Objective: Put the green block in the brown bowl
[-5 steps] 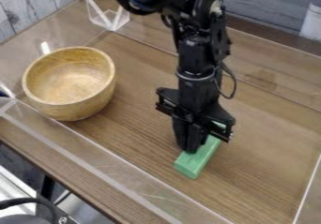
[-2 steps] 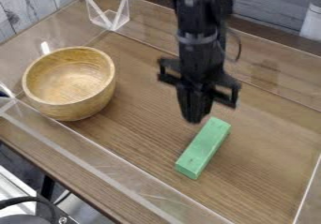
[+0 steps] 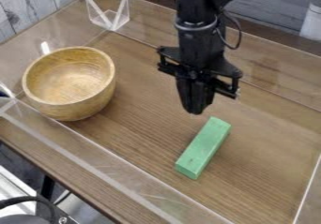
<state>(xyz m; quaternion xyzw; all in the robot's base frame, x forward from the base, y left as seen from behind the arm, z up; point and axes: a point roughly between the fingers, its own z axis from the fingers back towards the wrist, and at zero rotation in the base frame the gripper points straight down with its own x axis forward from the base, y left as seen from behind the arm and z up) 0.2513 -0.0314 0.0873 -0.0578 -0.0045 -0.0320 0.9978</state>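
Observation:
The green block [image 3: 204, 147] lies flat on the wooden table, right of centre and angled toward the front, with nothing touching it. My gripper [image 3: 196, 106] hangs pointing straight down above the block's far end, clear of it and holding nothing. Its dark fingers [image 3: 191, 95] taper into one mass, so a gap between them cannot be made out. The brown bowl [image 3: 85, 104] stands empty at the left, well apart from both block and gripper.
A clear acrylic wall [image 3: 113, 171] runs along the table's front and sides. A small clear plastic stand [image 3: 111, 12] sits at the back left. A cable hangs beside the arm [image 3: 201, 12].
The gripper has risen off the green block and shifted toward the back. The block stays on the table, now lying in full view.

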